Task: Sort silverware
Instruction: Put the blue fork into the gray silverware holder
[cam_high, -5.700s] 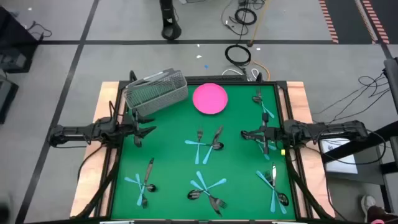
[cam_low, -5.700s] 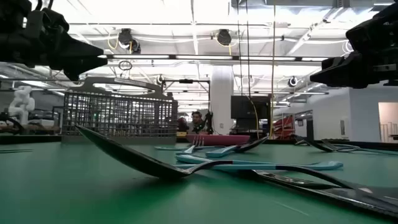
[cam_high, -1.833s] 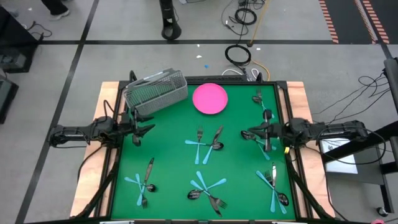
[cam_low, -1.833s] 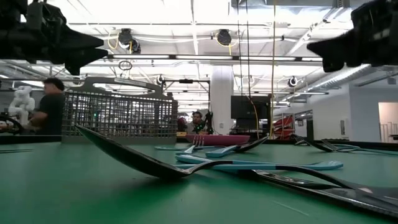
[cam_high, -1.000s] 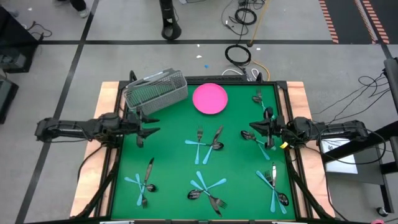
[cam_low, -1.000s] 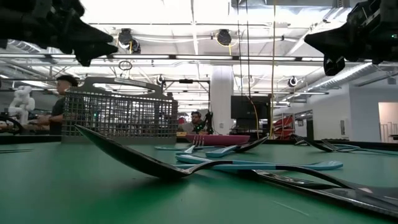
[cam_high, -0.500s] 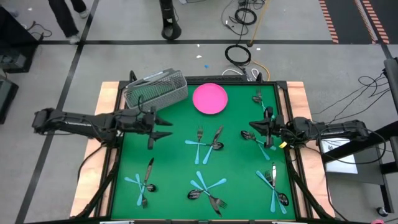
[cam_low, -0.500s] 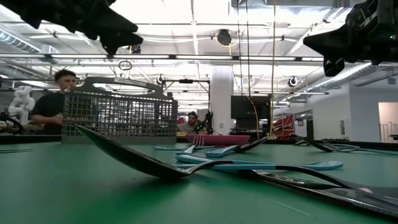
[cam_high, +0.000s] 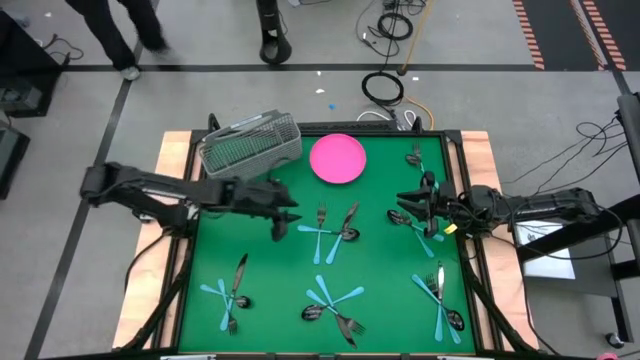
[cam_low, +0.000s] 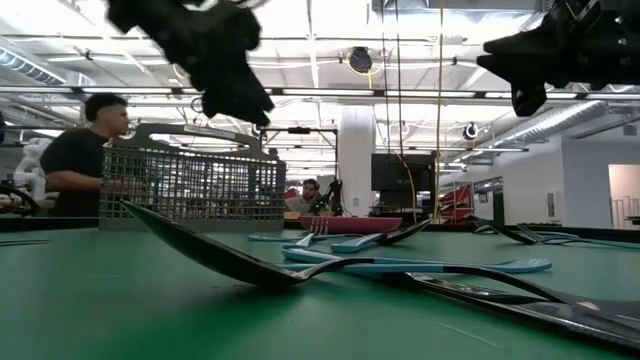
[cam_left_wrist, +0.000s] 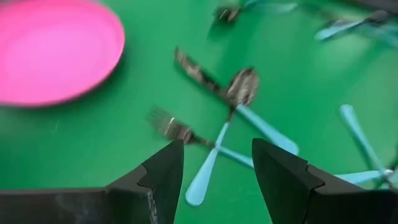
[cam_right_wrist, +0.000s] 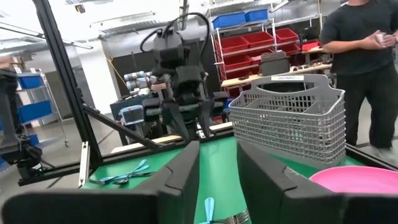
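Observation:
Silverware lies in several small clusters on the green mat: metal pieces and blue-handled ones. My left gripper (cam_high: 288, 216) is open and hovers above the mat, just left of the central cluster (cam_high: 330, 232). The left wrist view shows that cluster's fork, spoon and blue handles (cam_left_wrist: 230, 109) ahead of the open fingers (cam_left_wrist: 217, 146). My right gripper (cam_high: 402, 204) is open above the mat near the right edge, beside a cluster (cam_high: 418, 226), and its wrist view looks level across the table (cam_right_wrist: 217, 149). Neither gripper holds anything.
A pink plate (cam_high: 337, 158) sits at the far middle, with a grey wire-mesh basket (cam_high: 250, 148) tilted on the far left corner. More silverware lies near-left (cam_high: 232, 290), near-middle (cam_high: 335, 308), near-right (cam_high: 440, 295) and far-right (cam_high: 422, 172). A person (cam_low: 80, 150) stands beyond the table.
My left arm has stretched out from the table's left edge toward the middle, carrying its open gripper right to just beside the central silverware cluster. A person has walked past behind the far edge. The silverware has not moved.

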